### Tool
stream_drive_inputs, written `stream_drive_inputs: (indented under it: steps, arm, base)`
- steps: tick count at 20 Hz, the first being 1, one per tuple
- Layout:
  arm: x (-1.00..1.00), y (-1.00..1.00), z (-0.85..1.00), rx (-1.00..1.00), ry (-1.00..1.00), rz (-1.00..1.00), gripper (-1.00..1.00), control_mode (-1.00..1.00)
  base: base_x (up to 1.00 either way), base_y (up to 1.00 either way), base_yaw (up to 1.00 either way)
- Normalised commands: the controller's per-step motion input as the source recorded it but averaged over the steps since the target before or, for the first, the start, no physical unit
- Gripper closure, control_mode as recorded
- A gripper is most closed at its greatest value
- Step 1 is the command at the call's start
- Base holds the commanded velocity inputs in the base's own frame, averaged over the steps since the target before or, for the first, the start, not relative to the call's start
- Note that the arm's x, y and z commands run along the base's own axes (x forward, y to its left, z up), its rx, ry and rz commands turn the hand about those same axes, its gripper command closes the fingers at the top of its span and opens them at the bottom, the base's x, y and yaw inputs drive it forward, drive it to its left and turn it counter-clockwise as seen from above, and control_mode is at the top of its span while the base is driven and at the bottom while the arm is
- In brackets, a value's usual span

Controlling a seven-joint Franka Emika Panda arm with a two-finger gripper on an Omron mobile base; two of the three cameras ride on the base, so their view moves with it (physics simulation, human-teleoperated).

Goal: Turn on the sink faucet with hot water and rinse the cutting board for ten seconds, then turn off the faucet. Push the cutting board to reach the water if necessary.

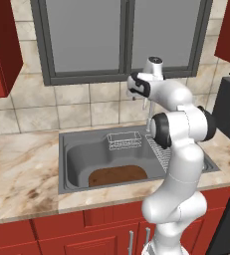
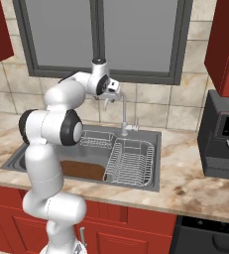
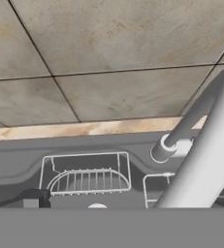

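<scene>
I'm at the opening step: no water runs from the thin chrome gooseneck faucet (image 2: 123, 115), so the tap has yet to be turned on. My two-finger gripper (image 2: 106, 103) hangs high beside the arched spout, near the tiled wall, and its jaws stand spread wide with nothing between them.

The flat dark brown speckled cutting board (image 1: 117, 175) lies on the floor of the wide grey stainless-steel sink (image 1: 62, 164), toward 6 o'clock of the basin in the left base view, against the front wall. A small wire basket (image 1: 124, 140) sits at about 12 o'clock of the basin, and a larger wire dish rack (image 2: 131, 162) fills the part toward 3 o'clock.

Next, I judge, I need to bring the hand down to the small lever at the faucet's base and swing it toward hot. The board sits well off from under the spout's mouth, so I expect a push may be needed once the stream shows.

The lever is hard to make out: in the right base view it is only a small stub at the foot of the tap, and in the left base view my own arm covers the faucet base. In the hand view, the spout (image 3: 200, 160) crosses close and blurred, and the fingertips are cut off.
</scene>
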Motion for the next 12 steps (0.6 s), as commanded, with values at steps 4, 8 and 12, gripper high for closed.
stream_drive_inputs:
  steps: [4,8,12]
  arm:
    - [0.32,0.5,-0.01,-0.01,0.0,-0.01,-1.0,-1.0]
    - [0.32,0.47,-0.01,0.0,0.0,-0.01,-1.0,-1.0]
    - [0.31,0.46,-0.02,0.0,0.0,-0.01,-1.0,-1.0]
  base:
    - [0.0,0.0,0.0]
    - [0.0,0.0,0.0]
    - [0.0,0.0,0.0]
